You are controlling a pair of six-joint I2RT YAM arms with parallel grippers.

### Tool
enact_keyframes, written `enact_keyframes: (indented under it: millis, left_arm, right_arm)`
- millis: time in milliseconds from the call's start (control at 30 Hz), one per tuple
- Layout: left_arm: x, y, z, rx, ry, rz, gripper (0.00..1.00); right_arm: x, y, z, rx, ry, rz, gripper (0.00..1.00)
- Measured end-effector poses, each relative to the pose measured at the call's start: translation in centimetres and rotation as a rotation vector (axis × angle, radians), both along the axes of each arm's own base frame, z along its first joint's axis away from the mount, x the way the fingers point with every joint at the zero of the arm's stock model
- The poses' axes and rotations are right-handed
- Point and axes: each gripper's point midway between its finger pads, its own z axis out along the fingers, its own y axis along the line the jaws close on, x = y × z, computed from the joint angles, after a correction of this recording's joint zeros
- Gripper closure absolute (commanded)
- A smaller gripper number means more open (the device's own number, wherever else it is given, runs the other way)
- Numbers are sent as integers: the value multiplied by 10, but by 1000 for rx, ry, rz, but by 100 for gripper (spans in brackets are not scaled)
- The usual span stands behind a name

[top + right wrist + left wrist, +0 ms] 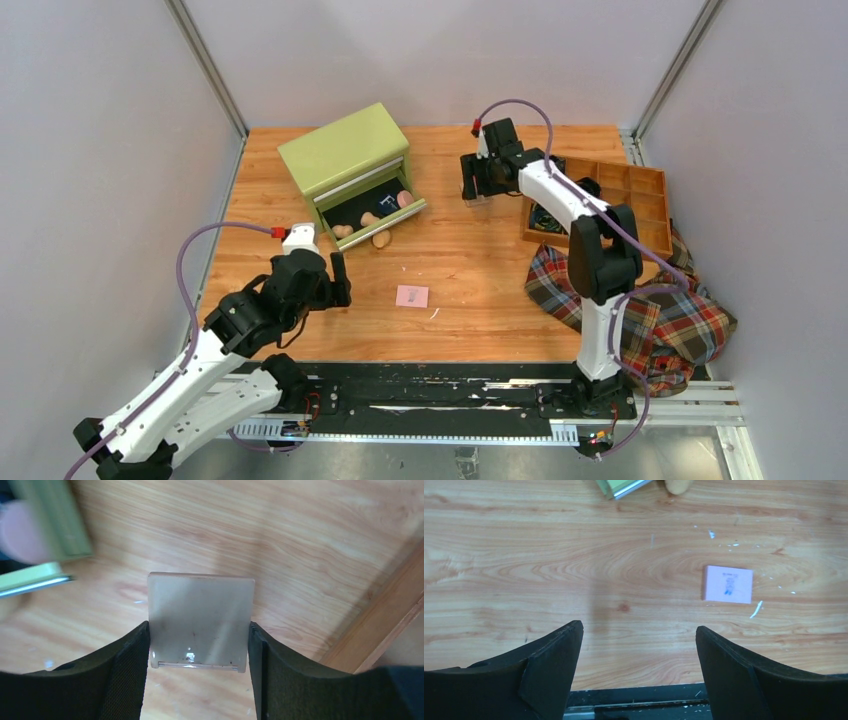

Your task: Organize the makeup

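From above, the left fingers hang over the near left part of the wooden bench. The pink square pad lies flat to their right, near but not touching. The right fingers are at the far side of the bench, between the green drawer box and the wooden tray. They point down at the boards. The box's drawer stands open, with a navy square compact, a pink round disc and tan sponges in it. One more sponge lies on the bench, just in front of the drawer. A plaid cloth is bunched at the right edge, partly under the tray.

The left wrist camera shows the two fingers wide apart with only bare wood between them. The pink square pad lies beyond the tips and off to the right of the gap, roughly in line with the right-hand finger, and touches neither. A corner of the drawer and the edge of a sponge show at the top of the view.

The right wrist camera shows the fingers clamped on the tan square. One pad presses each of its side edges, and the near part of the square fills the gap between them. The far half sticks out past the tips. It is held clear of the bench. The drawer front and the pink round disc are blurred at the left, and the tray's rim runs along the right.
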Motion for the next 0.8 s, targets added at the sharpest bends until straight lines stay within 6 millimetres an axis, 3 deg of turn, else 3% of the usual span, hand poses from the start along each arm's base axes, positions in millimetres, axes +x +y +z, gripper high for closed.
enact_keyframes:
  millis: [67, 200, 300, 433, 567, 733, 800]
  left_arm:
    - [-2, 6, -2, 19, 8, 25, 12]
    - [-4, 13, 0, 18, 1, 57, 12]
    - [-6, 18, 7, -14, -30, 86, 12]
    - [-10, 24, 22, -76, -82, 115, 12]
    - [-11, 25, 42, -142, -130, 128, 12]
    - [-13, 32, 59, -176, -174, 156, 12]
    - [-14, 34, 59, -178, -176, 165, 12]
  right_arm:
    - [-6, 17, 27, 34, -45, 29, 58]
    - [-22, 72, 69, 99, -123, 131, 58]
    - [-33, 120, 82, 144, -148, 202, 57]
    - [-37, 169, 74, 180, -138, 258, 56]
    - [-32, 195, 51, 180, -108, 270, 51]
    - [-15, 210, 25, 173, -90, 244, 20]
    - [-9, 215, 21, 176, -91, 231, 14]
